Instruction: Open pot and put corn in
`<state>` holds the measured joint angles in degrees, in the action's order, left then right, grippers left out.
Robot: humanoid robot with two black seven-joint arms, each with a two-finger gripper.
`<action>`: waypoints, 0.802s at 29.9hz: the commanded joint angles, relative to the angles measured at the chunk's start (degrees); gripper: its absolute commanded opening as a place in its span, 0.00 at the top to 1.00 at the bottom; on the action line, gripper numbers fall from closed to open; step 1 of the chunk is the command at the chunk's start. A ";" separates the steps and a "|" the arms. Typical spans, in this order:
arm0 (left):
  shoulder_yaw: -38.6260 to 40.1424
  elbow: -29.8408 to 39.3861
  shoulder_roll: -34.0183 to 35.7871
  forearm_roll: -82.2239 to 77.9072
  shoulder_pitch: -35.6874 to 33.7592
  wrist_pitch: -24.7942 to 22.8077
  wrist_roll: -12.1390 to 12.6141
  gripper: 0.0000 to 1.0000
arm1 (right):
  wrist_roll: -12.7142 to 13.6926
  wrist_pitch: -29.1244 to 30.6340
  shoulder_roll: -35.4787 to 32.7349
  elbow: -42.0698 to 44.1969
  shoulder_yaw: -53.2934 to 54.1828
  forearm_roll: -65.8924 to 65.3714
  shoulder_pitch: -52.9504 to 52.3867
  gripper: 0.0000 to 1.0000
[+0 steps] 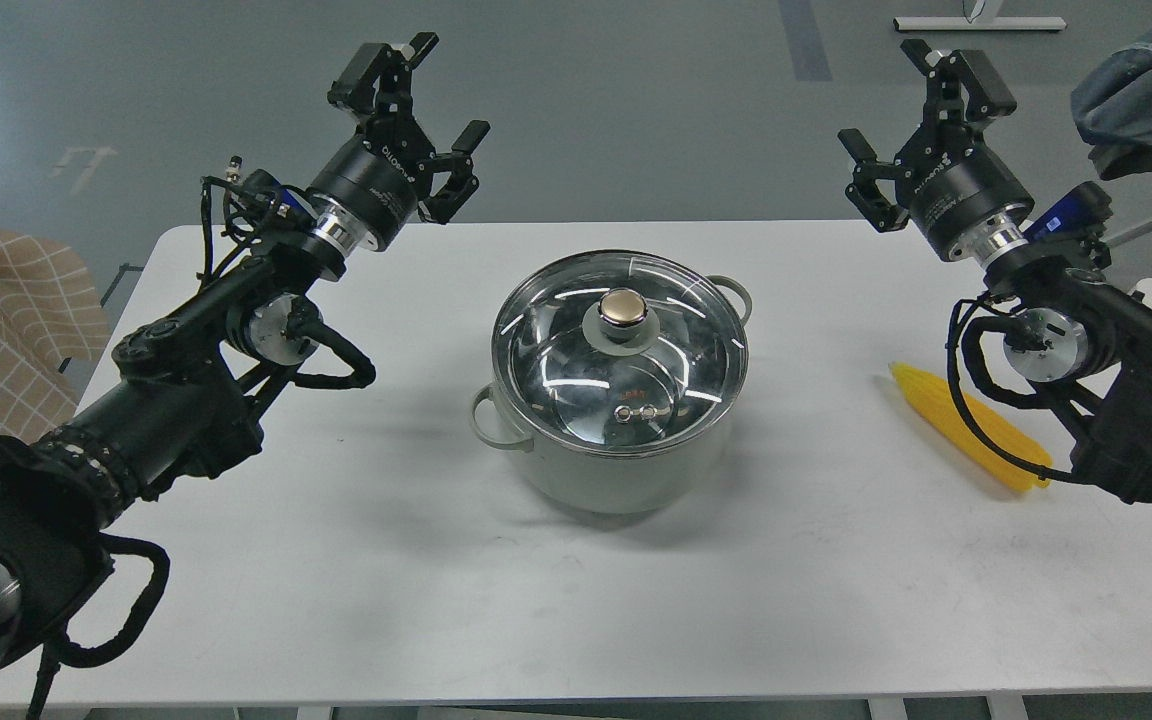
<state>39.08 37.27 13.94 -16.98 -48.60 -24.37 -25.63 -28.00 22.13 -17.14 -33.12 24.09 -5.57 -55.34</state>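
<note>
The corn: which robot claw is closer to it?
The right. The right gripper is raised above the table's far edge, up behind the corn. The left gripper is far across the table, past the pot.

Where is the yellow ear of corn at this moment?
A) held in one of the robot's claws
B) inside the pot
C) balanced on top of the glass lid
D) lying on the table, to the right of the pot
D: the corn lies flat on the white table, apart from the pot, whose glass lid is on; both the left gripper and the right gripper are raised, open and empty.
</note>
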 commanded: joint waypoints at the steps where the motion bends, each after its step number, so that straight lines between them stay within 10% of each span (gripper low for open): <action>1: 0.38 0.00 0.04 0.11 0.17 -0.15 -0.47 0.02 | 0.00 0.01 0.09 -0.02 -0.01 0.03 0.41 0.00; 24: -0.15 -0.44 0.21 0.28 0.26 -3.63 -0.73 0.02 | 0.00 0.19 0.80 -0.19 -0.62 0.12 1.64 0.00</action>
<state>39.17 37.08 14.47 -16.72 -48.32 -28.00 -26.29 -28.00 22.31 -16.29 -33.24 23.78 -5.48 -53.73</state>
